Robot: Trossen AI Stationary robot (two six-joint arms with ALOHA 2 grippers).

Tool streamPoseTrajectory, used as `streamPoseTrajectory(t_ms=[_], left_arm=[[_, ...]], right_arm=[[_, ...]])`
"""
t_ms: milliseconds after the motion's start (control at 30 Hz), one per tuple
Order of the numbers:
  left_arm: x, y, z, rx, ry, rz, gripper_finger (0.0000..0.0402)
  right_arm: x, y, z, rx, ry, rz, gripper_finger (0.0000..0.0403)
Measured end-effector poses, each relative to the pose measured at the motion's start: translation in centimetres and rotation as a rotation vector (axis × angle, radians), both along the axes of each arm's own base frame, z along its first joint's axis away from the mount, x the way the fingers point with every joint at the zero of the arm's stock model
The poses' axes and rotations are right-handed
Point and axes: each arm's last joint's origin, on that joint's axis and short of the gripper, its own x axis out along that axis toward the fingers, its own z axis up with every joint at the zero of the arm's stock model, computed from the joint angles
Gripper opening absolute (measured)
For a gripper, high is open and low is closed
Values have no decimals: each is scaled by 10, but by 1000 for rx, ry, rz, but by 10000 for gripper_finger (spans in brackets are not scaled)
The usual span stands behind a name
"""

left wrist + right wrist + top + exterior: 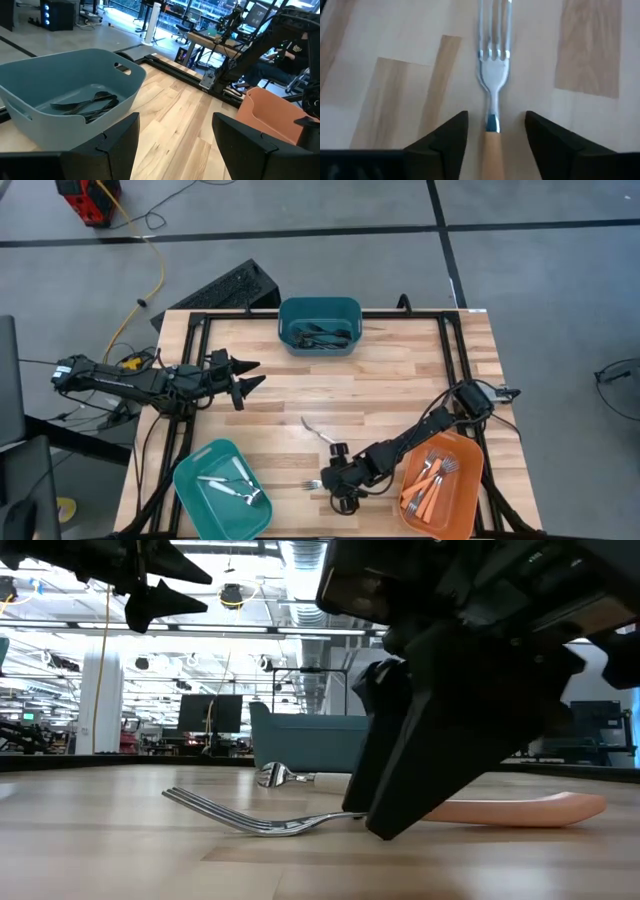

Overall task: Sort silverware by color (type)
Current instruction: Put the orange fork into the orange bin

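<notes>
Fork: orange-handled fork (492,95) flat on counter (380,395), near orange bin (470,490).
Right claw (492,131): spread, straddling its neck.
Left claw (250,375): spread, idle.
Advice: we centre, then pinch.

Grey concrete floor (560,290) with dark seam lines, yellow cable (150,270) trailing across it, red equipment (88,200) in the corner. Big open workshop behind: ceiling strip lights (300,560), monitors (210,712), cluttered benches.

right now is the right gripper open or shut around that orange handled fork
Open. The right gripper straddles the orange-handled fork lying flat on the table; gaps show between both fingers and the handle.
</notes>
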Motion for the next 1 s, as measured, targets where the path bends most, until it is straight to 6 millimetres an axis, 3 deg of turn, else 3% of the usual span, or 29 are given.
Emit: streamPoseTrajectory(t_ms=[267, 467, 833, 1000], left_arm=[[0, 0, 0, -7, -3, 1, 235], [0, 0, 0, -7, -3, 1, 235], [0, 0, 0, -9, -5, 1, 235], [0, 0, 0, -17, -9, 2, 235]], right_arm=[[-1, -5, -1, -26, 26, -38, 118], [-2, -7, -2, -36, 40, -39, 68], [-5, -3, 2, -72, 8, -48, 62], [-7, -8, 17, -53, -10, -50, 62]])
